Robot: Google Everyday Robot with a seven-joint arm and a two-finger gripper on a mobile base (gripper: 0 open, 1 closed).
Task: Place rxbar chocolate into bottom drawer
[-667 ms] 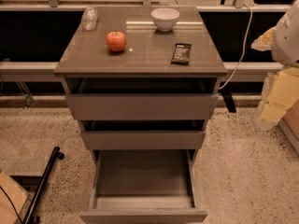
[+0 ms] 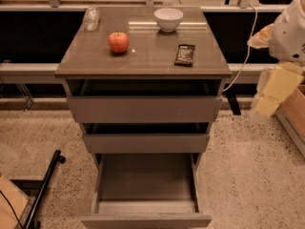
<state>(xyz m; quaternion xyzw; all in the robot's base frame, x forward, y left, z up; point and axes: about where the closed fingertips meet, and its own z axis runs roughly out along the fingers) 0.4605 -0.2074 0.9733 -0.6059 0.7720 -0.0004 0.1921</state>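
My white arm [image 2: 289, 35] angles down at the frame's right edge, jaws at its low end, their spread I cannot tell, well apart from the dark-wrapped flat rxbar chocolate [image 2: 185, 54].

Arm casing: white rounded smooth-shelled arm casing [image 2: 291, 30] at the right edge of the view; matte finish, faintly mottled with grey
Side finger: pale orange-tan gripper finger jutting out left of the casing; soft-edged, its detail too blurred to tell
Gripper: pale yellow blocky gripper [image 2: 274, 92] just below the white casing, near the right edge; flat angular faces, lighter cream toward its lower end
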